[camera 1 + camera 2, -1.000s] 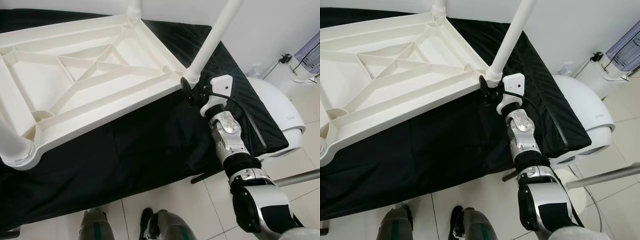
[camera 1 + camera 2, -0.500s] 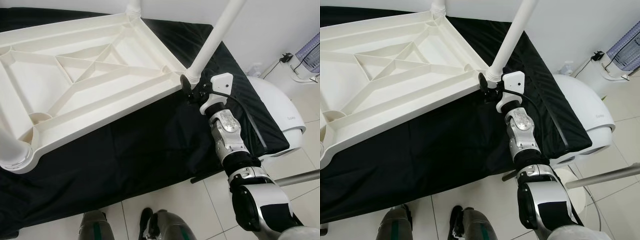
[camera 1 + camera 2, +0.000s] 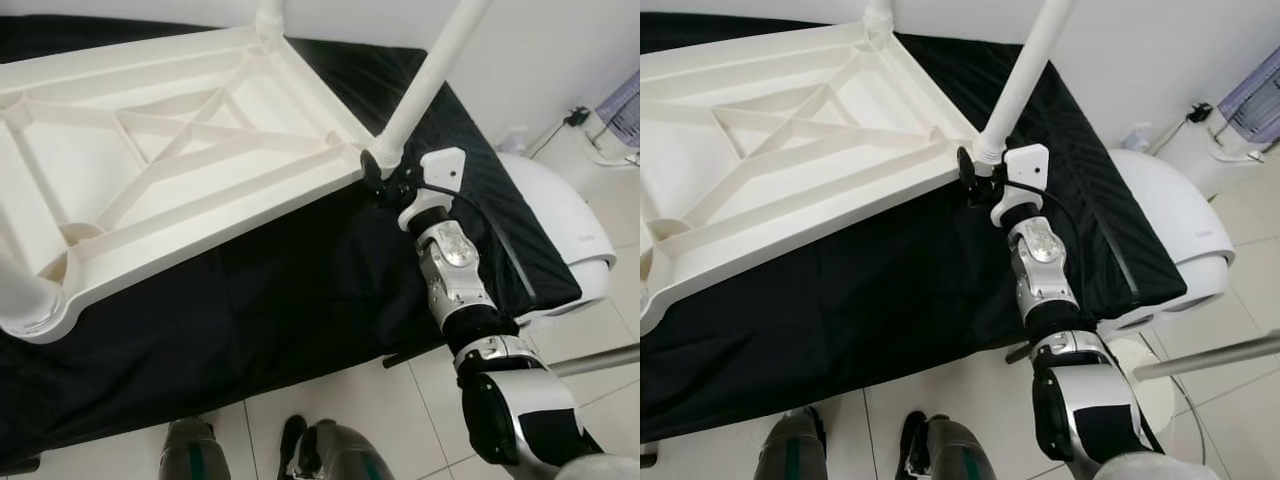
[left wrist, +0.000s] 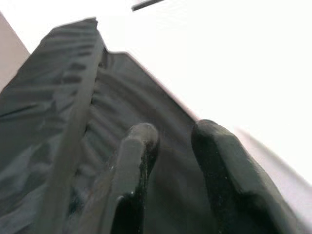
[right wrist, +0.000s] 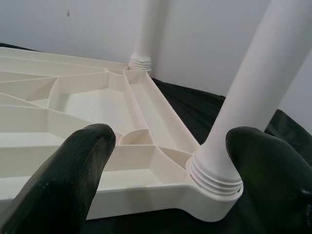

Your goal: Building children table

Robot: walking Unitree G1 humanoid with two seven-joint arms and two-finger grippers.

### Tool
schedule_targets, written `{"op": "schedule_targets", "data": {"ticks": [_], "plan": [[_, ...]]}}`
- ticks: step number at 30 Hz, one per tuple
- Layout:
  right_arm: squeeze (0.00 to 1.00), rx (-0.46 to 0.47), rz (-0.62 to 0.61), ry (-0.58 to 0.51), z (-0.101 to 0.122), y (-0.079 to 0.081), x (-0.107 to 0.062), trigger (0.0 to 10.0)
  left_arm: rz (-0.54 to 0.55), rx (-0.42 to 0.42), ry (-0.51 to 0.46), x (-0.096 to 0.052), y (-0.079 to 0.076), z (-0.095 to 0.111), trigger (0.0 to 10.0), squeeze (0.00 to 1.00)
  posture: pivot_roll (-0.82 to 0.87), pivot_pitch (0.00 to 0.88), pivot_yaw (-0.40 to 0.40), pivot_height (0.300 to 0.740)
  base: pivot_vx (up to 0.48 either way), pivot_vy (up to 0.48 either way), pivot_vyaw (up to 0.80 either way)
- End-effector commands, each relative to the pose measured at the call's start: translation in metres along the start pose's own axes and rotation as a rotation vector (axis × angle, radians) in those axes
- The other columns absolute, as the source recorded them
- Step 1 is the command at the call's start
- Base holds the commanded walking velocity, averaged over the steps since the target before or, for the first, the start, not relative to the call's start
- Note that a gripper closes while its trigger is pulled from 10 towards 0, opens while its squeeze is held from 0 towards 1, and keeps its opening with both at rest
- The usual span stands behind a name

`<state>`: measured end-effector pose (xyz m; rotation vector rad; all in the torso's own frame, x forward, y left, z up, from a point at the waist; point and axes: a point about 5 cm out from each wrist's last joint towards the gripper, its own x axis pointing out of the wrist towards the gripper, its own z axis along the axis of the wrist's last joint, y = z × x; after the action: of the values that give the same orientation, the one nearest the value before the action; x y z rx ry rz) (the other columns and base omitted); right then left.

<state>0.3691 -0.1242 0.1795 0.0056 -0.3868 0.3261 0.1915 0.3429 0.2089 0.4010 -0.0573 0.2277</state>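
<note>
Upturned white table top [image 3: 170,170] on black-covered counter [image 3: 300,300]. Right hand [image 3: 383,180] spread wide at corner leg [image 3: 425,85]. Left hand [image 4: 170,161] narrowly parted. White dome appliance [image 3: 560,230] past counter's right edge.

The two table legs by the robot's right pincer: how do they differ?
The near leg rises at the corner by the right pincer; the far leg stands at the back corner of the upturned tabletop. The near leg leans; the far one looks straighter. Both are white round tubes with ribbed bases.
</note>
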Motion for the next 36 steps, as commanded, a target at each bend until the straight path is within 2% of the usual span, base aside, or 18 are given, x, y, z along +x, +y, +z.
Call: {"op": "schedule_targets", "data": {"ticks": [1, 2, 3, 5, 7, 10, 11, 12, 17, 21, 23, 24, 25, 30, 31, 33, 35, 36], "plan": [[0.00, -0.004, -0.042, 0.007, -0.002, -0.011, -0.007, 10.0, 0.037, 0.018, 0.006, -0.001, -0.004, 0.002, 10.0, 0.00, 0.26, 0.164, -0.177, 0.740, 0.000, 0.000, 0.00], [0.00, -0.003, -0.047, 0.009, -0.003, -0.011, -0.008, 10.0, 0.030, 0.002, 0.000, 0.000, -0.014, 0.004, 10.0, 0.00, 0.26, 0.165, -0.173, 0.740, 0.000, 0.000, 0.00], [0.00, -0.003, -0.047, 0.009, -0.003, -0.011, -0.008, 10.0, 0.030, 0.002, 0.000, 0.000, -0.014, 0.004, 10.0, 0.00, 0.26, 0.165, -0.173, 0.740, 0.000, 0.000, 0.00], [0.00, 0.001, -0.053, 0.013, -0.005, -0.010, -0.011, 10.0, -0.024, -0.008, -0.011, 0.001, -0.040, 0.008, 10.0, 0.00, 0.26, 0.166, -0.169, 0.740, 0.000, 0.000, 0.00], [0.00, 0.009, -0.053, 0.015, -0.007, -0.007, -0.011, 10.0, -0.032, -0.033, -0.027, 0.002, -0.056, 0.012, 10.0, 0.00, 0.26, 0.167, -0.168, 0.740, 0.000, 0.000, 0.00], [0.00, 0.011, -0.053, 0.015, -0.007, -0.007, -0.011, 10.0, -0.028, -0.041, -0.030, 0.003, -0.058, 0.013, 10.0, 0.00, 0.26, 0.167, -0.167, 0.740, 0.000, 0.000, 0.00], [0.00, 0.013, -0.051, 0.014, -0.007, -0.005, -0.012, 10.0, -0.008, -0.071, -0.034, 0.005, -0.070, 0.016, 10.0, 0.00, 0.26, 0.165, -0.163, 0.740, 0.000, 0.000, 0.00], [0.00, 0.013, -0.051, 0.014, -0.007, -0.005, -0.012, 10.0, -0.008, -0.071, -0.034, 0.005, -0.070, 0.016, 10.0, 0.00, 0.26, 0.165, -0.163, 0.740, 0.000, 0.000, 0.00], [0.00, 0.016, -0.054, 0.011, -0.008, -0.003, -0.013, 10.0, 0.022, -0.129, -0.037, 0.012, -0.104, 0.022, 10.0, 0.00, 0.25, 0.157, -0.154, 0.740, 0.000, 0.000, 0.00], [0.00, 0.016, -0.056, 0.011, -0.008, -0.003, -0.013, 10.0, 0.026, -0.160, -0.034, 0.014, -0.114, 0.024, 10.0, 0.00, 0.25, 0.155, -0.154, 0.740, 0.000, 0.000, 0.00], [0.00, 0.013, -0.060, 0.016, -0.008, -0.003, -0.014, 10.0, 0.005, -0.175, -0.032, 0.017, -0.128, 0.027, 10.0, 0.00, 0.24, 0.151, -0.152, 0.740, 0.000, 0.000, 0.00], [0.00, 0.013, -0.060, 0.016, -0.008, -0.003, -0.014, 10.0, 0.005, -0.175, -0.032, 0.017, -0.128, 0.027, 10.0, 0.00, 0.24, 0.151, -0.152, 0.740, 0.000, 0.000, 0.00], [0.00, 0.010, -0.061, 0.023, -0.009, -0.002, -0.016, 10.0, -0.011, -0.192, -0.034, 0.019, -0.136, 0.031, 10.0, 0.00, 0.23, 0.149, -0.148, 0.740, 0.000, 0.000, 0.00], [0.00, -0.001, -0.076, 0.043, -0.011, 0.000, -0.019, 10.0, -0.045, -0.217, -0.046, 0.022, -0.151, 0.039, 10.0, 0.00, 0.21, 0.149, -0.137, 0.740, 0.000, 0.000, 0.00], [0.00, -0.017, -0.113, 0.060, -0.013, 0.002, -0.023, 10.0, -0.068, -0.219, -0.055, 0.023, -0.160, 0.043, 10.0, 0.00, 0.21, 0.148, -0.133, 0.740, 0.000, 0.000, 0.00], [0.00, -0.017, -0.113, 0.060, -0.013, 0.002, -0.023, 10.0, -0.068, -0.219, -0.055, 0.023, -0.160, 0.043, 10.0, 0.00, 0.21, 0.148, -0.133, 0.740, 0.000, 0.000, 0.00], [0.00, -0.068, -0.303, 0.113, -0.020, -0.004, -0.033, 10.0, -0.094, -0.229, -0.069, 0.026, -0.174, 0.051, 10.0, 0.00, 0.19, 0.149, -0.122, 0.740, 0.000, 0.000, 0.00], [0.00, -0.068, -0.303, 0.113, -0.020, -0.004, -0.033, 10.0, -0.094, -0.229, -0.069, 0.026, -0.174, 0.051, 10.0, 0.00, 0.19, 0.149, -0.122, 0.740, 0.000, 0.000, 0.00]]}}
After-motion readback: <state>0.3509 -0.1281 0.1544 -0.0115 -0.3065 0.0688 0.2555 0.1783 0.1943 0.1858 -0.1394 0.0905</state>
